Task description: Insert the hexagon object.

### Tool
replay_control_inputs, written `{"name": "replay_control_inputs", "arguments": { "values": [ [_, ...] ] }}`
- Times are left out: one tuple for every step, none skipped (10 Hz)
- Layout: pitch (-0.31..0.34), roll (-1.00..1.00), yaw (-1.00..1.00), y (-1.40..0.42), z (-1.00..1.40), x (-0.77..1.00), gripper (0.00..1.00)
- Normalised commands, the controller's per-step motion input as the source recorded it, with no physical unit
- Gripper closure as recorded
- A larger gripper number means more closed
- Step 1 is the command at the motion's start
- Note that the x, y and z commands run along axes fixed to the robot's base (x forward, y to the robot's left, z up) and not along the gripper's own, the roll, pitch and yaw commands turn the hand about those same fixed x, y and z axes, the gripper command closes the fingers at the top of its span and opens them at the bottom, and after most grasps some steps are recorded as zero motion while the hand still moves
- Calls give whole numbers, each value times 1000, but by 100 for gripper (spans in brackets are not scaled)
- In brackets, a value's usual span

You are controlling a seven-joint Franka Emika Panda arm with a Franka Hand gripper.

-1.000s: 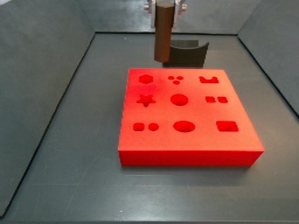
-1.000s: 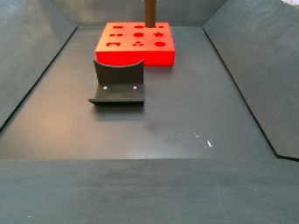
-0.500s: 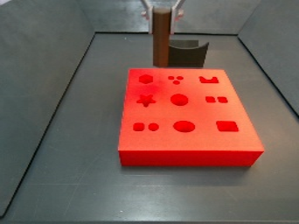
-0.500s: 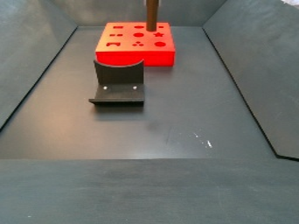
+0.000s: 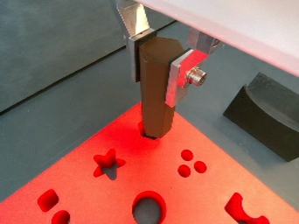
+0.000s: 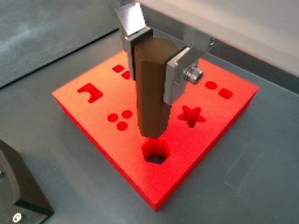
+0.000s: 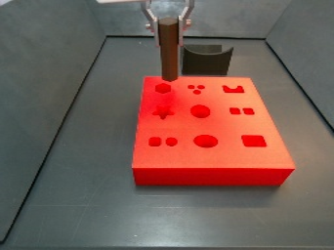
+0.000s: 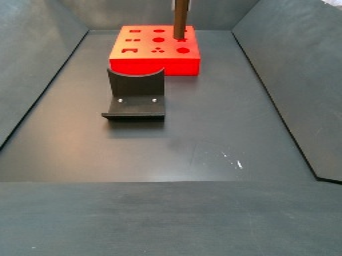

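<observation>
My gripper (image 7: 169,17) is shut on the hexagon object (image 7: 169,54), a long brown six-sided peg held upright. Both wrist views show the silver fingers (image 5: 183,73) clamping its upper part (image 6: 152,87). The peg also shows in a wrist view (image 5: 156,87) and a side view (image 8: 179,17). Its lower end hangs just above the hexagonal hole (image 6: 155,154) at a back corner of the red block (image 7: 222,146). That hole shows in a side view (image 7: 163,88). The tip has not entered it yet.
The red block (image 8: 147,63) has several other shaped holes, including a star (image 6: 191,115) next to the hexagonal one. The dark fixture (image 7: 206,57) stands just behind the block and shows in another side view (image 8: 134,95). Grey walls (image 7: 65,68) enclose the floor.
The gripper with the peg has moved left and down, from over the block's back edge near the fixture to above the hexagonal hole.
</observation>
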Motion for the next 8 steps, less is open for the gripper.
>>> {"name": "replay_control_inputs", "arguments": {
  "values": [
    [3,87,-77,183,-346,0,100],
    [0,0,-63,111,-311,-14,100],
    [0,0,0,14,-289,-14,100],
    [0,-59,0,0,-234,0,100],
    [0,0,0,0,-271,-49,100],
    [0,-9,0,23,-263,-40,100],
    [0,0,0,60,-271,-17,100],
    [0,0,-51,123,-251,-126,100]
  ]
}}
